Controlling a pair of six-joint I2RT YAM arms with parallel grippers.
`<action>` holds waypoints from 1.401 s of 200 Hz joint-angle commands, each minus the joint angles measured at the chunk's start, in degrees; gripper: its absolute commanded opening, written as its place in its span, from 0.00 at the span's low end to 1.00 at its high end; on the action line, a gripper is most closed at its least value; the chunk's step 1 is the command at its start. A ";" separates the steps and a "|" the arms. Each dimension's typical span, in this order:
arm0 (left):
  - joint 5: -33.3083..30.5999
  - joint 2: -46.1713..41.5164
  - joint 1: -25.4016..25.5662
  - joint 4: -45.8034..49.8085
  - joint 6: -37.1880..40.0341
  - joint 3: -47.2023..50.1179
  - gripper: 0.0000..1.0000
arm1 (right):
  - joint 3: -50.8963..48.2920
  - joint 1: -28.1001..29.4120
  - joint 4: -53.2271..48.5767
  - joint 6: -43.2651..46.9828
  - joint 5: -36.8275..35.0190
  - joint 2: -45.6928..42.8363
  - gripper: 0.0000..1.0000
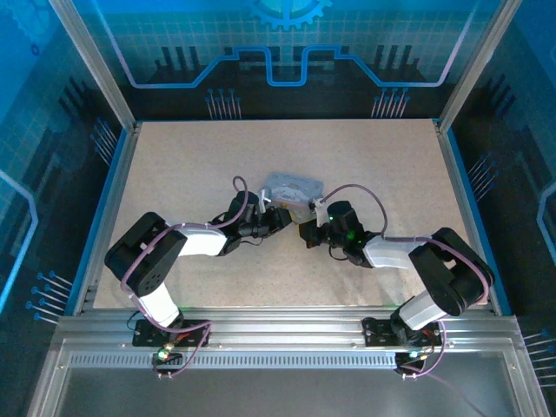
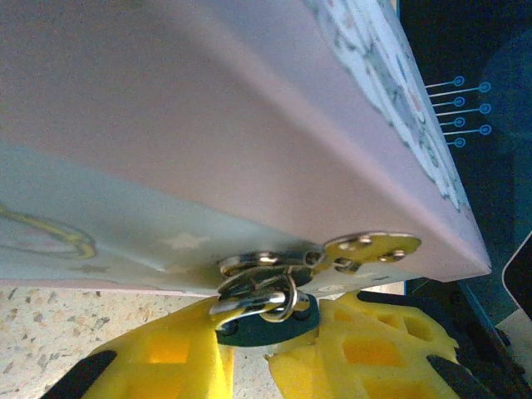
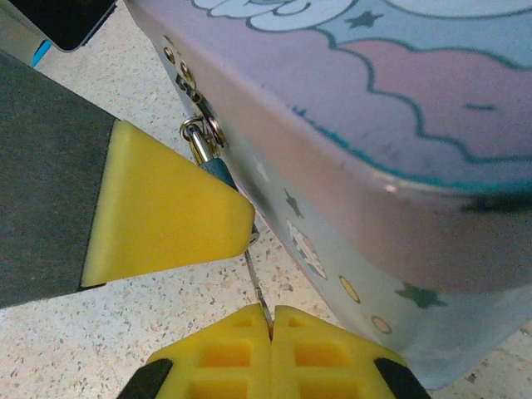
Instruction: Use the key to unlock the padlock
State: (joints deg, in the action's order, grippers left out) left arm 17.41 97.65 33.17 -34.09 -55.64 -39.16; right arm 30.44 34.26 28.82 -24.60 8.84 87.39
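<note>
Where both arms meet at mid-tabletop (image 1: 174, 165), one tin (image 1: 291, 185) lies between the two grippers. On the left, the left gripper (image 2: 266, 345) has its jaws narrowly parted and clamped on the dark body of one padlock (image 2: 268, 330). The padlock's silvery shackle passes through the hasp (image 2: 274, 264) on the tin's side wall. On the right, the right gripper (image 3: 272, 320) is fully closed, pinching one key (image 3: 256, 278), a thin silvery blade pointing toward the padlock. Whether the two touch cannot be told.
</note>
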 commanded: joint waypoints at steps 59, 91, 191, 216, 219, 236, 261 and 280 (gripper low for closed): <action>2.19 -0.71 0.58 -1.70 -1.36 0.40 0.18 | -1.36 -1.12 6.73 -0.55 0.60 -1.21 0.00; 2.19 -0.50 0.49 -1.66 -1.33 0.49 0.18 | -1.78 -1.30 6.87 -0.45 0.41 -1.72 0.01; 2.43 -0.36 0.63 -1.77 -1.64 0.33 0.18 | -1.63 -1.31 7.52 0.33 0.65 -0.95 0.01; 2.54 -0.72 0.75 -1.32 -1.58 0.13 0.18 | -1.11 -1.18 7.91 1.39 0.22 -0.74 0.01; 2.48 -0.71 0.76 -1.24 -1.58 0.13 0.18 | -0.96 -1.18 7.98 1.60 0.09 -0.73 0.01; 2.41 -0.94 0.84 -0.82 -1.58 0.13 0.18 | -0.74 -1.13 9.00 2.19 -0.22 -0.65 0.01; 2.45 -0.97 1.11 -0.63 -1.67 -0.04 0.18 | -0.47 -1.13 11.15 2.30 0.44 -0.06 0.01; 2.54 -0.98 1.32 -0.32 -1.67 -0.21 0.18 | -0.10 -1.14 12.53 2.44 1.42 0.64 0.01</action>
State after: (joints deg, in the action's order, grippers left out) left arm 17.63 97.65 33.19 -35.03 -56.97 -39.16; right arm 28.93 33.67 33.65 -23.42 9.32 87.22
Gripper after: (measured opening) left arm 0.250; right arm 0.057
